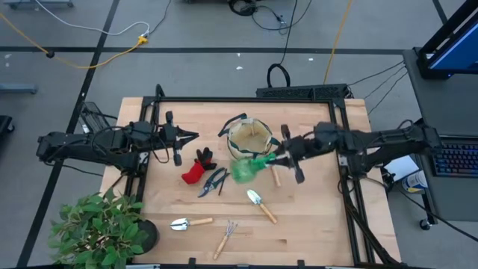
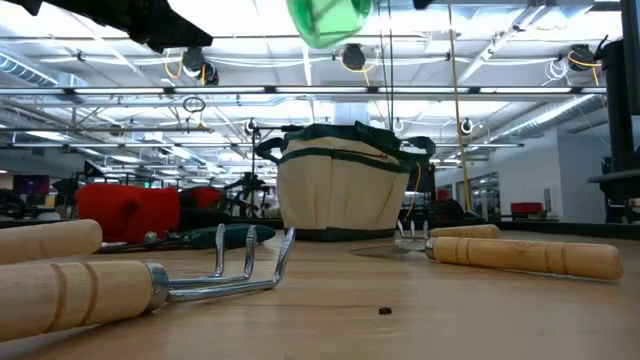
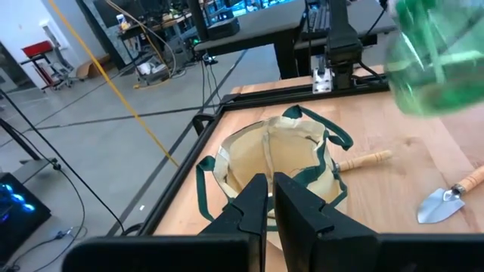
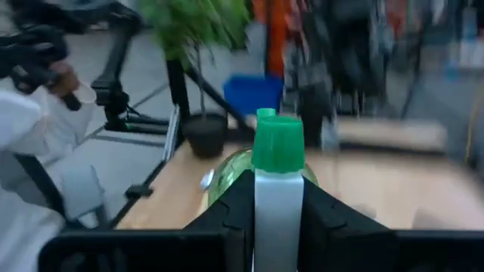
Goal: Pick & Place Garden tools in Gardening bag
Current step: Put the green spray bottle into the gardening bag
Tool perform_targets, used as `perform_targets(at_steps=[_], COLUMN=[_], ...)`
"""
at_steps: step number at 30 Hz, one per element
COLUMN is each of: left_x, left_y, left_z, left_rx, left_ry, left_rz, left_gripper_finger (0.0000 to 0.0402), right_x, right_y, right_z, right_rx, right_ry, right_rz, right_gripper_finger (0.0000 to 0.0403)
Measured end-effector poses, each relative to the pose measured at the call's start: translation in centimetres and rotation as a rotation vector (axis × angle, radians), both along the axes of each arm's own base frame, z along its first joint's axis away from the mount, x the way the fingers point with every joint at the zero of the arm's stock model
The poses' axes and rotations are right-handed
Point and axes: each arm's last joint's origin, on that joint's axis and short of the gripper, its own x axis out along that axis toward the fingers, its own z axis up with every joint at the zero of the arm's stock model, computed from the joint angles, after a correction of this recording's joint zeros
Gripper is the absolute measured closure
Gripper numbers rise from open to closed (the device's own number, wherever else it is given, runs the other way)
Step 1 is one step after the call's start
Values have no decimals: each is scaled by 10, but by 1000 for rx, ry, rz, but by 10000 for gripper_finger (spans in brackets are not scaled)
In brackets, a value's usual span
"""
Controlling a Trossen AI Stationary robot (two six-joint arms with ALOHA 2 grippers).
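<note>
Nearest us, low view: wooden-handled rake [image 2: 150,285] on the tabletop [image 1: 314,224]. Right tool [image 1: 278,158] clamps the spray bottle [image 1: 246,169], held aloft just beside the gardening bag [image 1: 250,138]. Left tool [image 1: 187,137] clenched empty, across the bag.

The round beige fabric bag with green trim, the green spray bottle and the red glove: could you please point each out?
Beige fabric bag [image 1: 249,137]: high view, inner wall.
Green spray bottle [image 1: 245,170]: high view, translucent body.
Red glove [image 1: 194,172]: high view, palm.
</note>
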Motion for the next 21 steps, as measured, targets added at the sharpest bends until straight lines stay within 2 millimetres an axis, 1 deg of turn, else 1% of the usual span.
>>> perform_targets(at_steps=[3,8,11,14,17,19,21], left_x=[0,0,0,0,0,-1,-1], left_y=[0,0,1,2,4,5,7], left_z=[0,0,0,0,0,0,0], left_rx=[-2,-9,-9,-8,-9,-8,-9], left_ry=[-1,-3,-4,-5,-5,-5,-5], left_rz=[1,2,5,18,31,41,50], left_gripper_finger=[371,371,371,371,371,371,371], right_x=[0,-5,-3,8,22,29,32], right_y=[-19,-57,-76,-93,-106,-113,-119], right_z=[7,22,31,21,-2,-13,-19], right_rx=[-62,-147,-203,-212,-202,-206,-189], right_ry=[-9,143,191,271,390,425,442], right_rz=[-45,-169,-220,-252,-256,-234,-195], right_gripper_finger=[359,360,360,360,360,360,360])
